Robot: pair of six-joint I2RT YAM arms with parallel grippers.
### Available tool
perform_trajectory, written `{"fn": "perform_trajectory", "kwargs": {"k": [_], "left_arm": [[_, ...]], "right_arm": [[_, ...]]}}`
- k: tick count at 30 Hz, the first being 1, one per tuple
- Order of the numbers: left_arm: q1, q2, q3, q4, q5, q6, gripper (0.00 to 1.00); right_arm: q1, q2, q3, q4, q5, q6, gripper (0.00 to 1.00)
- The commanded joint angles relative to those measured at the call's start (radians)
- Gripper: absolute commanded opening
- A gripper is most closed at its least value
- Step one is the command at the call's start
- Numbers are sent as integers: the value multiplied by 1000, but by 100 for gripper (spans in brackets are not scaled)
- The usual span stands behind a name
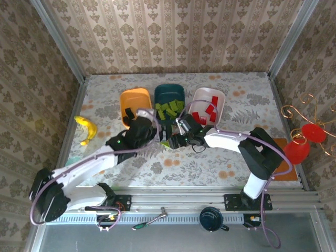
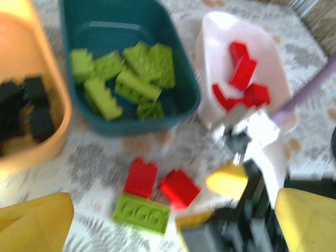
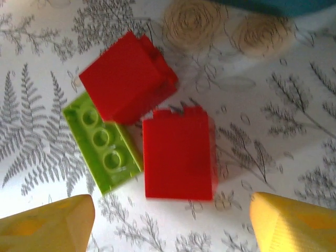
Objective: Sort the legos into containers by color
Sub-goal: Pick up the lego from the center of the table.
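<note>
My right gripper (image 3: 170, 223) hangs spread over two red bricks (image 3: 178, 152) and a green brick (image 3: 102, 149); my left gripper (image 2: 170, 226) gapes, empty.

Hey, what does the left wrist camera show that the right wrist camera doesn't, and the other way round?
Left wrist view, missing from the right wrist view: the orange tub holding black bricks, the green bricks inside the teal tub, and the white tub with red bricks.

Right wrist view, missing from the left: nothing new, just a closer, sharper look; the lime green brick has three countable studs.

Shared: that lime green brick, a red brick and a second red brick lying loose together, plus a corner of the teal tub.
</note>
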Motion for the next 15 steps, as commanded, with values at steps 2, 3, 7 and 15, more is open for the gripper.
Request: {"fn": "perform_trajectory", "kwargs": {"k": [2,3,7,15], "left_arm": [[-11,-159,-130,-62,-88,-105,100],[-12,-188,-148,-73,-92,-114,100],[-11,-279,-192,-129,-122,-130,100],[19,-267,-170,-154,-101,-39,100]], "right_arm": [[3,61,49,2,15,-20,73],[3,67,51,4,15,-20,70],[3,88,57,7,15,-22,60],[-4,33,16,14,46,-19,33]]}}
